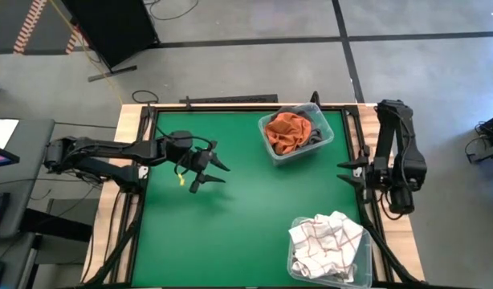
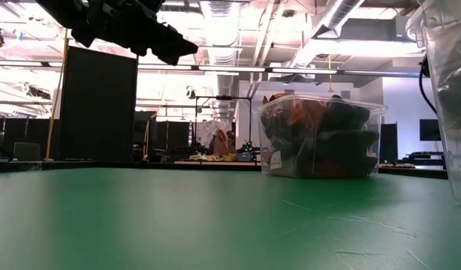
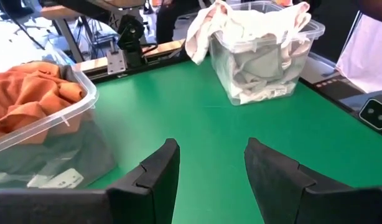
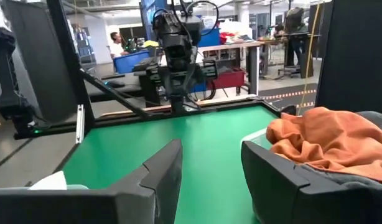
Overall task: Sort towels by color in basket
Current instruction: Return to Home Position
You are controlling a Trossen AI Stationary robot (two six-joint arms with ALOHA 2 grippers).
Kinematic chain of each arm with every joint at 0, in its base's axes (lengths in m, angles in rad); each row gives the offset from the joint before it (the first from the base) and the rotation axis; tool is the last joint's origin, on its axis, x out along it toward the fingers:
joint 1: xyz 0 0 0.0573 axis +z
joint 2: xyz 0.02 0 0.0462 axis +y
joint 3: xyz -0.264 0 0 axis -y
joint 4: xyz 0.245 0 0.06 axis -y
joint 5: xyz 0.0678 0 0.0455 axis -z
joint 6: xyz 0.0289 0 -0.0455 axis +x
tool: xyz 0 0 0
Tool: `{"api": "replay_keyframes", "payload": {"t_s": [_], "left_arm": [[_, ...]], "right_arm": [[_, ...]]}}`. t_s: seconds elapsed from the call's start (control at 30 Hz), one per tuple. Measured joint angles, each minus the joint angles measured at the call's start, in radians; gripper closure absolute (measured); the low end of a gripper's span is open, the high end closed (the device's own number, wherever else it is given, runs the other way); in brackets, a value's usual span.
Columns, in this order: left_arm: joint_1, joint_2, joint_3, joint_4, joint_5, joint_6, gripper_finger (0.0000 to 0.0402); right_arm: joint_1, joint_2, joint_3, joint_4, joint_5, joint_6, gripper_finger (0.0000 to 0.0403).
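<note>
Overhead, a green table carrying two filled clear bins.
Far bin holds a rust orange towel beside a dark grey one; near bin holds white towels (top one red-gridded). Left gripper hangs above mid-table, fingers apart; right gripper waits at the right edge, fingers likewise apart.
</note>
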Motion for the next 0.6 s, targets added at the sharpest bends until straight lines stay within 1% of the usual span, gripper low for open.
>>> {"api": "replay_keyframes", "payload": {"t_s": [0.23,0.4,0.53,0.6], "left_arm": [[0.0,0.0,0.0,-0.003,0.0,-0.003,0.0231],[0.0,0.0,0.001,-0.021,0.0,-0.024,0.0231],[0.0,0.0,0.001,-0.059,0.0,-0.022,0.0231],[-0.001,0.0,0.001,-0.063,0.0,-0.023,0.0231]], "right_arm": [[-0.003,-0.046,0.0,0.022,0.0,0.004,0.021],[-0.015,-0.072,0.0,0.176,0.0,0.005,0.021],[-0.082,-0.076,0.0,0.27,-0.001,0.007,0.021],[-0.117,-0.07,0.0,0.341,-0.021,0.03,0.021]]}}
